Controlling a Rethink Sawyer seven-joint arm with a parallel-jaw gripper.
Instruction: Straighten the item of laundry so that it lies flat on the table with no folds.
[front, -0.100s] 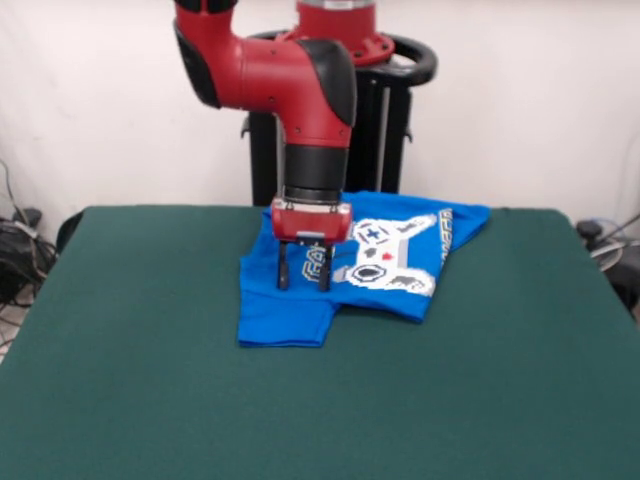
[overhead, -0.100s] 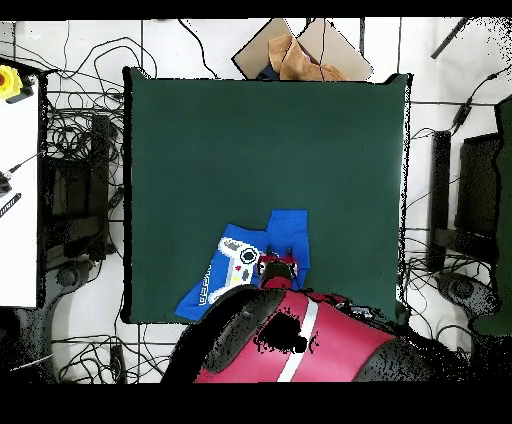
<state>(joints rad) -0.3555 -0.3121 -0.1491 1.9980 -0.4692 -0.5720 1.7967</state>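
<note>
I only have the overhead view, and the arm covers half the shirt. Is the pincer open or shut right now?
Observer: Open. In the front view the pincer points down at a slight tilt, its two fingers apart over the shirt's lettering.
Operator: Is it gripping cloth?
Observer: No fabric is gripped between the fingers. I cannot tell whether the tips touch the shirt.
Operator: Is the shirt flat under the arm?
Observer: No. The white controller print sits skewed on a folded-over layer whose edge overlaps the plain blue part.
</note>
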